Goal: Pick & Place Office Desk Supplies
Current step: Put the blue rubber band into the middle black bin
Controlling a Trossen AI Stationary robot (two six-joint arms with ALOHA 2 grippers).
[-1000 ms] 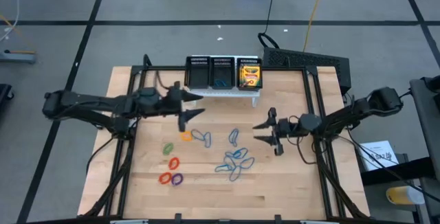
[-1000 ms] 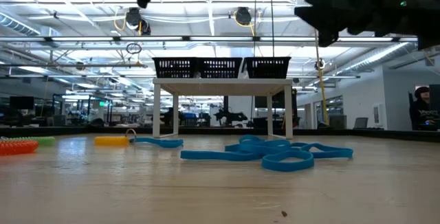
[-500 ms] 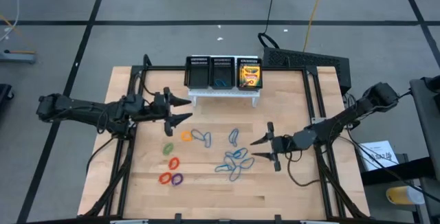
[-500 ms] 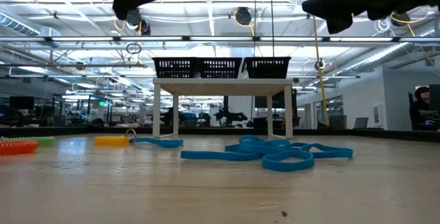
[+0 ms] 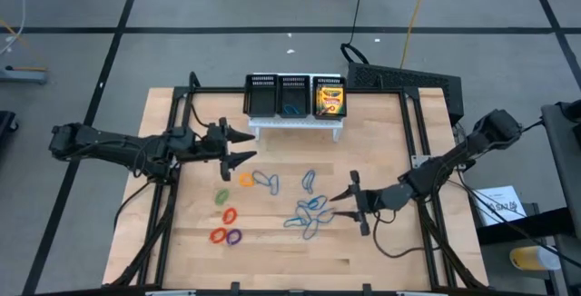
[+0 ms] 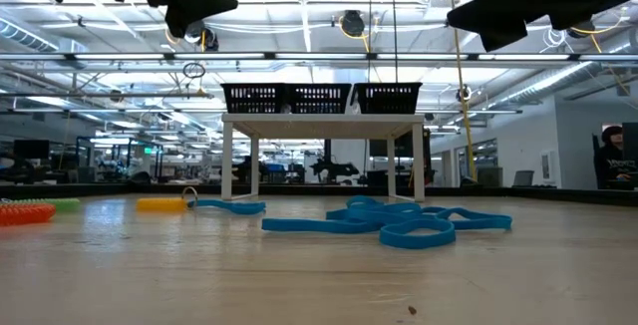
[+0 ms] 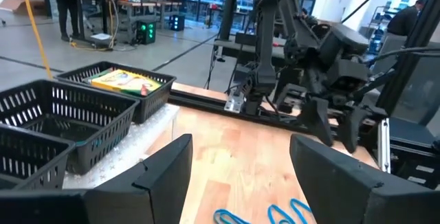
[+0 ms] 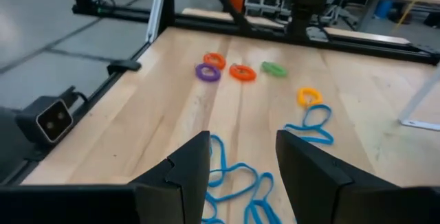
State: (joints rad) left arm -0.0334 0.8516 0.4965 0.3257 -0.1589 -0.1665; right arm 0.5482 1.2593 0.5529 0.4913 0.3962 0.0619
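Wooden table (image 5: 381, 260), crayon box (image 5: 330, 99) lengthwise front-to-back

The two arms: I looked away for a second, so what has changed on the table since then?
The left pincer pulled back from above the orange loop toward the left edge, open and empty. The right pincer swung nearer the blue loops, open and empty. Nothing was picked up; loops, crayon boxes and black organiser stayed put.

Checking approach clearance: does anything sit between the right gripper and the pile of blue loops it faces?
Nothing visible does. The right gripper is open just beside the blue loops, with only bare table between them. The coloured loops lie beyond the pile, and the left gripper is open near the organiser.
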